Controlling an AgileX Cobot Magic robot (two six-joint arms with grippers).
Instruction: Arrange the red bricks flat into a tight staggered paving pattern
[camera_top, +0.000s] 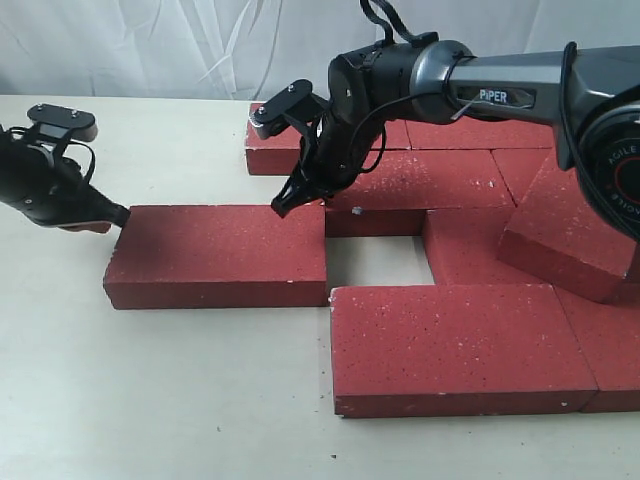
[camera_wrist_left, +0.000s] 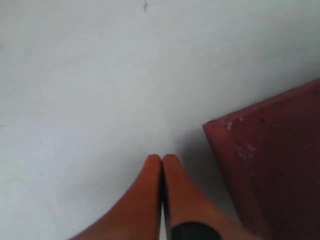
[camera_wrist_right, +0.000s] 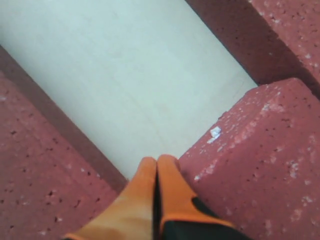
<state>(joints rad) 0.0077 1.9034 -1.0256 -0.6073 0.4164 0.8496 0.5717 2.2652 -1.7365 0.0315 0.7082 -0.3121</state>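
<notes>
Several red bricks lie on the table. One brick (camera_top: 220, 250) lies apart on the left, and a front brick (camera_top: 455, 340) sits to its right. More fill the back rows (camera_top: 430, 180). One brick (camera_top: 570, 235) leans tilted at the right. My left gripper (camera_top: 118, 216) is shut and empty, its tip at the left end of the lone brick (camera_wrist_left: 270, 165). My right gripper (camera_top: 283, 205) is also shut and empty. Its tip (camera_wrist_right: 157, 161) sits low at that brick's far right corner, between two bricks (camera_wrist_right: 260, 160) (camera_wrist_right: 35, 170).
A bare rectangular gap (camera_top: 378, 260) of table shows among the lone brick, the front brick and the back rows. The pale table (camera_top: 150, 400) stretches to the left and front. A white curtain (camera_top: 150, 45) hangs behind.
</notes>
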